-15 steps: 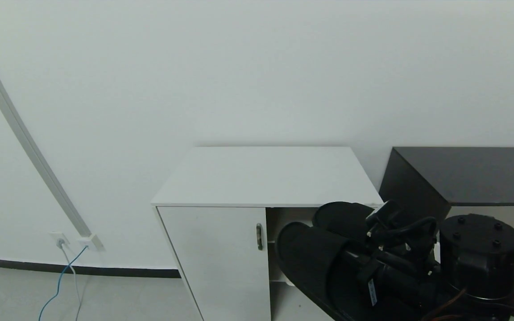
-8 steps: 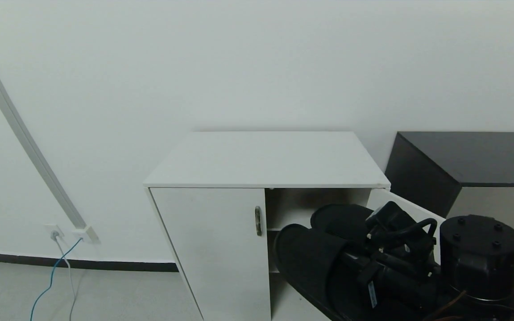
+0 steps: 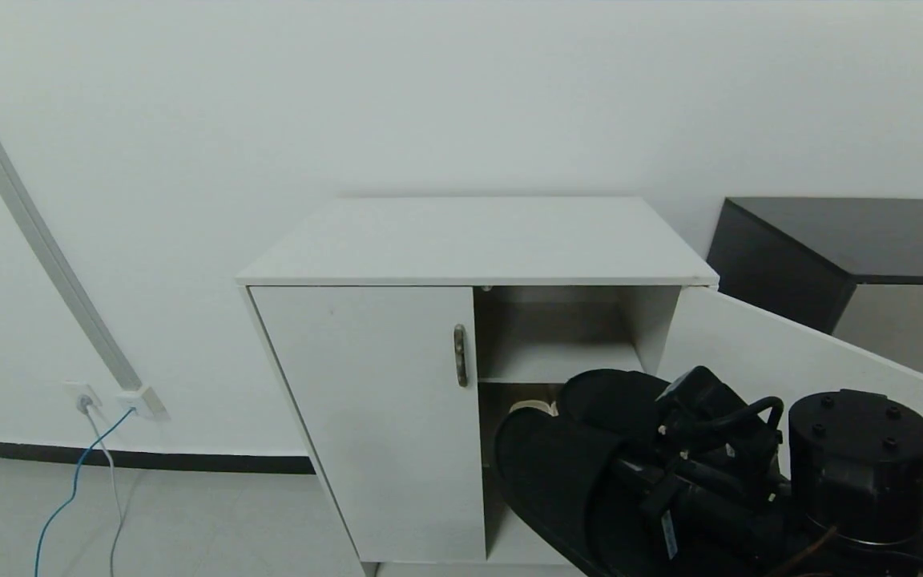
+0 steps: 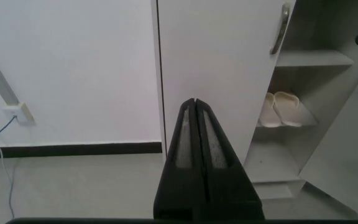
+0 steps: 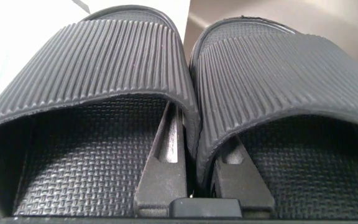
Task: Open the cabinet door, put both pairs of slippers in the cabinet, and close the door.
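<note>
Two black slippers [image 3: 582, 473] are sitting side by side in the right gripper [image 5: 197, 140], their ribbed straps touching each other. The gripper is grasping them tightly: one finger is lying inside each slipper, and the two inner walls are being pressed together between the fingers. The pair is hanging in front of the open right half of the white cabinet [image 3: 477, 240], at the height of the upper compartment, with the toes pointing to the opening. I cannot tell if the toes are already passing the front edge.

The right door [image 3: 782, 361] is standing wide open, while the left door [image 3: 373, 401] is staying shut, with its dark handle [image 3: 459, 366] upright near the inner edge. Inside, a second pair, the cream slippers [image 4: 284, 109], is resting on the lower shelf [image 4: 297, 121], just under the upper shelf [image 3: 558, 357], the two touching each other.

The left gripper [image 4: 194, 109] is clenched and holding nothing, its fingers pressed flat together. It is hovering low in front of the left door, above the grey floor [image 4: 73, 186].

A wall socket [image 3: 81, 397] with a blue cable is sitting well to the left of the cabinet, and a dark cabinet [image 3: 846, 240] is standing just beside it on the right.
</note>
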Controlling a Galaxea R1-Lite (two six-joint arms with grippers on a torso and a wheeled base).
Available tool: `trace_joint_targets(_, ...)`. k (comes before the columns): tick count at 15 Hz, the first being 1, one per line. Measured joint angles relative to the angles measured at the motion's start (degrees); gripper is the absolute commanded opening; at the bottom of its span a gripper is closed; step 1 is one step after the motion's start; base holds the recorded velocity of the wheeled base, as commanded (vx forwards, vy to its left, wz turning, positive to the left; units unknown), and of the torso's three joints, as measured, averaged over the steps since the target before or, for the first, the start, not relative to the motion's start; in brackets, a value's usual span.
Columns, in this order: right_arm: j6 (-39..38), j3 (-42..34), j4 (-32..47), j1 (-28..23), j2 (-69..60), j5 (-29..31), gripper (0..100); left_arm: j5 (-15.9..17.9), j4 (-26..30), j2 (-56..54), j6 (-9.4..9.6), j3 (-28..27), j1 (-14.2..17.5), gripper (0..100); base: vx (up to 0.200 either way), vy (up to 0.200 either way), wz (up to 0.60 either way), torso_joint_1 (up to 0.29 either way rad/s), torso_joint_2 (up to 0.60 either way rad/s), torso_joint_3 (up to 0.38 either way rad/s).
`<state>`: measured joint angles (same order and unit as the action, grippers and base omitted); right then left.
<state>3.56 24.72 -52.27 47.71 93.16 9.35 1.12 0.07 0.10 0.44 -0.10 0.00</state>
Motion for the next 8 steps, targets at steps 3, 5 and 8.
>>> trace_joint_targets(3,0.0,0.0,0.0,0.0,0.0,0.0,0,0.0,0.0,0.0,-0.04,0.0,0.0,0,0.0,0.0,0.0,-0.152,0.48,0.331)
trace_joint_targets(5,0.0,0.0,0.0,0.0,0.0,0.0,0,0.0,0.0,0.0,-0.01,0.0,0.0,0,0.0,0.0,0.0,-0.137,0.48,0.33)
trace_joint_targets(8,0.1,-0.1,0.0,0.2,0.0,0.0,0,0.0,0.0,0.0,0.0,0.0,0.0,0,0.0,0.0,0.0,-0.111,0.46,0.344)
